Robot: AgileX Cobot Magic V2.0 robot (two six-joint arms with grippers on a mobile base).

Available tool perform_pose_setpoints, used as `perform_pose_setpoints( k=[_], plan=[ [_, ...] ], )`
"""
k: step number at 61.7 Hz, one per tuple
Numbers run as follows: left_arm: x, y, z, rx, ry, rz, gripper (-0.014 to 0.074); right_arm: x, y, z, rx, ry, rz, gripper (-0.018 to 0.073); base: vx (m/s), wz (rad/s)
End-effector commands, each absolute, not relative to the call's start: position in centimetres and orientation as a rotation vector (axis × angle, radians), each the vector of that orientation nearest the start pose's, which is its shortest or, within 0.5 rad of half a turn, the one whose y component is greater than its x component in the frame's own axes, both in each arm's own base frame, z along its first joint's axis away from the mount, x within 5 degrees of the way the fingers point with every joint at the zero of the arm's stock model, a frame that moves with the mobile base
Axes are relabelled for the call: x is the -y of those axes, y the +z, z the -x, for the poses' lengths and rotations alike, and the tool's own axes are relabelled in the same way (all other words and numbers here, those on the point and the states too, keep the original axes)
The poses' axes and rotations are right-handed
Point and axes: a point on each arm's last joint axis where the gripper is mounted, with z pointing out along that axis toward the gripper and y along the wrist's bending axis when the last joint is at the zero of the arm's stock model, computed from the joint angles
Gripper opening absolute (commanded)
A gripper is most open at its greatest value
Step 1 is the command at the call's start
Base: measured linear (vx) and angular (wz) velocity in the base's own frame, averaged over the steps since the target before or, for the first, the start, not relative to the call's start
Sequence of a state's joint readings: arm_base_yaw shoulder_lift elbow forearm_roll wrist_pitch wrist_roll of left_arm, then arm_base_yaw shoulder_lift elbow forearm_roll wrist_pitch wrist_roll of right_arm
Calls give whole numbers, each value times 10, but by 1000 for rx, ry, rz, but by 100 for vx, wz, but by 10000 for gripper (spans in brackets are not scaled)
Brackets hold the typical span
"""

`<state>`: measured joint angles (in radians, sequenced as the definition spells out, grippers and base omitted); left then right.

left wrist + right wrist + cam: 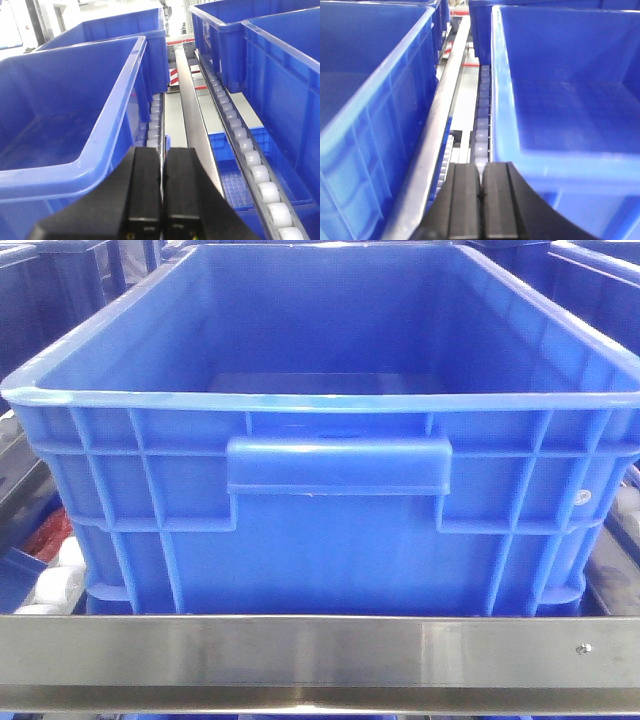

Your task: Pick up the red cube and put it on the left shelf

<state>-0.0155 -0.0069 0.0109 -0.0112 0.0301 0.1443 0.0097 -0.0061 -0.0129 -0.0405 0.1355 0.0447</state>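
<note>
Both pincers, left pincer (161, 200) and right pincer (481, 200), sit pressed together, pinching nothing, hovering between blue crates (320, 440) on the left shelf (300, 650); I see no red cube, so I judge pickup remains.

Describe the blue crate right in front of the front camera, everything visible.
The blue crate is glossy moulded plastic, open-topped and upright, with a rolled rim, ribbed grid walls and a protruding handle lip at front centre. Its visible interior looks empty. It sits on the shelf just behind the flat steel front rail, with other blue crates around it.
</note>
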Motion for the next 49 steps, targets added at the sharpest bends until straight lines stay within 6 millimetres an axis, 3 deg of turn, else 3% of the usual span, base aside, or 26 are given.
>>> perform_pose_setpoints(
  k=[1,49],
  plan=[
    [1,208,-57,-1452,89,-108,106,-1,215,-54,-1447,-1,16,50,0,0],
    [1,208,-57,-1452,89,-108,106,0,213,-54,-1465,-2,16,50,0,0]
  ],
)
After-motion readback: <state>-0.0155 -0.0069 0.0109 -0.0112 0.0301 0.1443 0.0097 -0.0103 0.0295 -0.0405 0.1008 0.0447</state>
